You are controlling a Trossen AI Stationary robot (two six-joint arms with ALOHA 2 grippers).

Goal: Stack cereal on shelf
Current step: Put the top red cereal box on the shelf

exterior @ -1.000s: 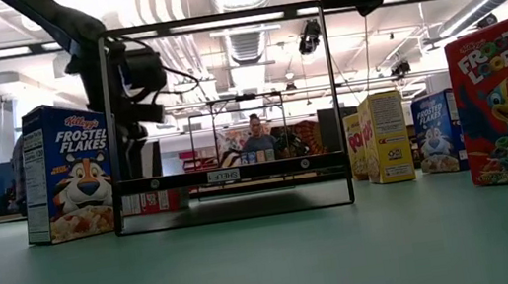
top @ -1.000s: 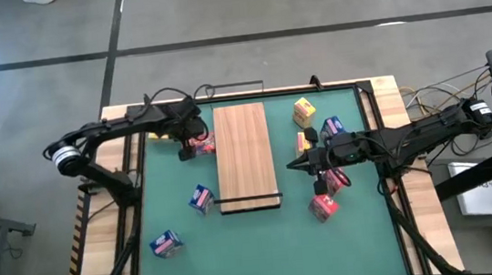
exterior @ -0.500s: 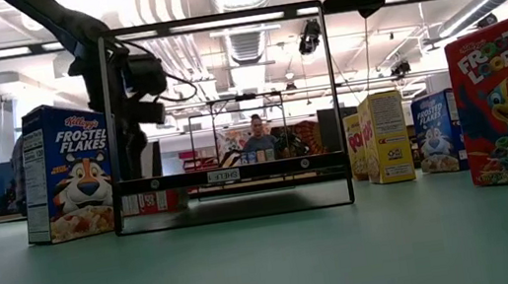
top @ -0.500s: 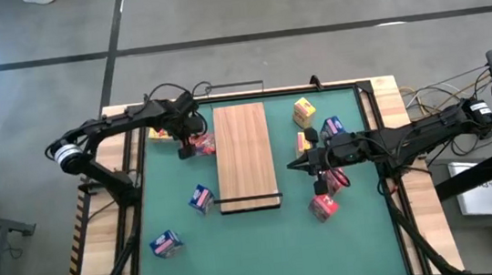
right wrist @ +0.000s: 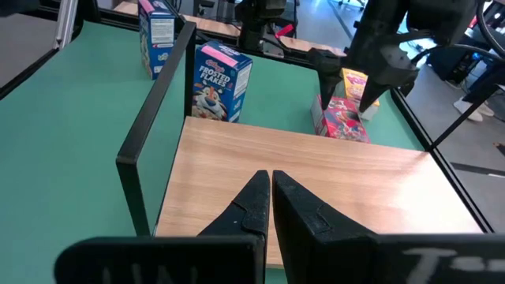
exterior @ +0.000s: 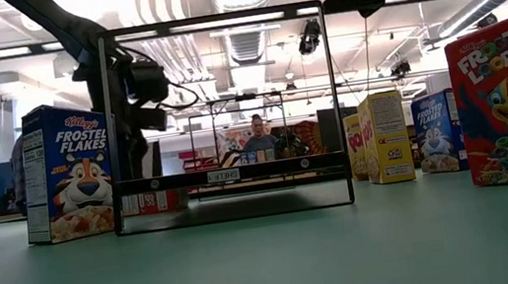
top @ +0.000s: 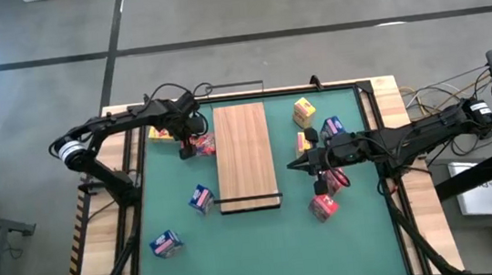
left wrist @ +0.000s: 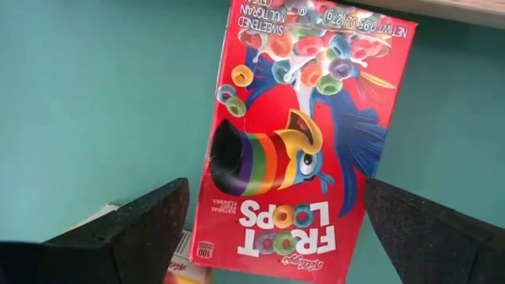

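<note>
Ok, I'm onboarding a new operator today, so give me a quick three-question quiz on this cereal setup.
1. True or false: a cereal box already lies on the shelf.
2. Which box lies under the open left gripper? A) Frosted Flakes B) Froot Loops box C) yellow box
3. Where is the shut right gripper, and does it hold anything?

Key: 1 false: its wooden top is bare. 2 B. 3 At the shelf's right edge, holding nothing.

Shelf (right wrist: 300,170) seen as smooth light wood with thin black metal frame; boxes (left wrist: 304,134) printed glossy cardboard; mat (top: 257,246) matt green.
</note>
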